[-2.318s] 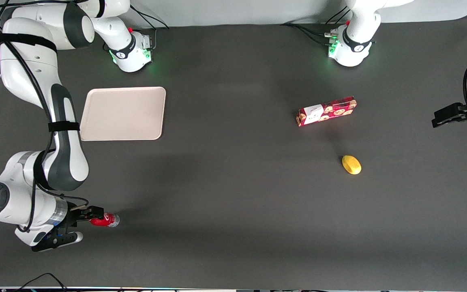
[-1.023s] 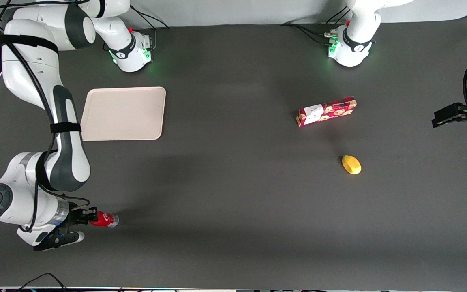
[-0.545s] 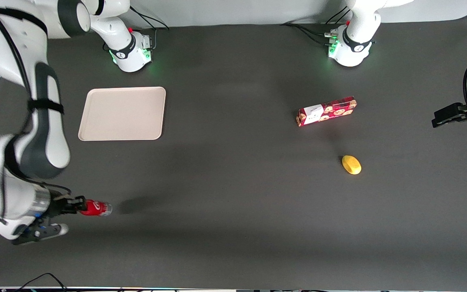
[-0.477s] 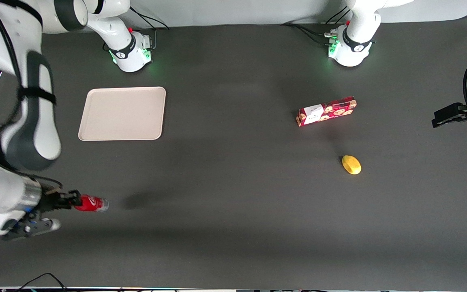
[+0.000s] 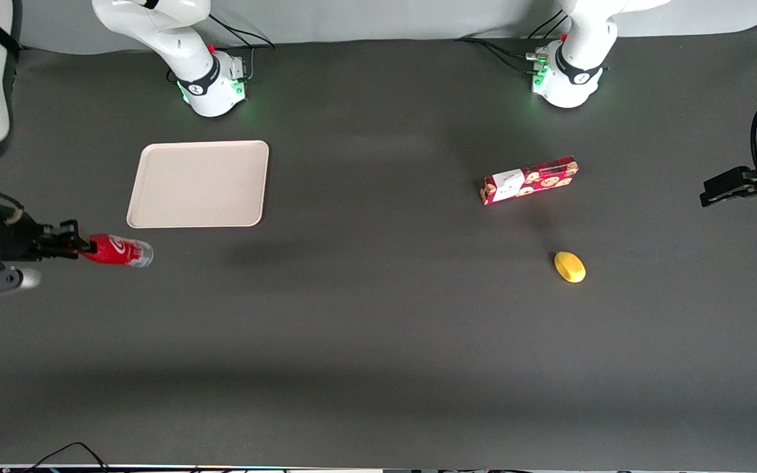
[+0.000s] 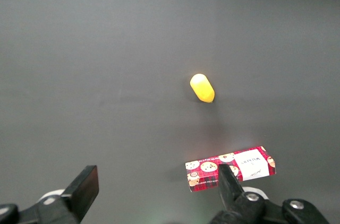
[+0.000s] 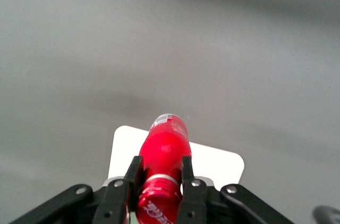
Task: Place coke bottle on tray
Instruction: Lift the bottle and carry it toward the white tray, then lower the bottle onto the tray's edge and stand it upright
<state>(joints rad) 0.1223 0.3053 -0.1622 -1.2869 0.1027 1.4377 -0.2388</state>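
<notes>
My right gripper (image 5: 75, 248) is shut on the neck of the small red coke bottle (image 5: 117, 251) and holds it upright in the air, near the working arm's end of the table. The bottle's silvery base points down at the table. The beige tray (image 5: 198, 184) lies flat on the dark table, a little farther from the front camera than the bottle. In the right wrist view the black fingers (image 7: 132, 177) clamp the bottle (image 7: 163, 160) just under its red cap, and the tray (image 7: 220, 159) shows below the bottle.
A red cookie box (image 5: 528, 179) and a yellow lemon-like object (image 5: 570, 267) lie toward the parked arm's end of the table. Both also show in the left wrist view: the box (image 6: 230, 168) and the yellow object (image 6: 202, 87).
The gripper has lifted the bottle off the table near the front edge and carried it away from the front camera, to a spot close to the tray's near corner.
</notes>
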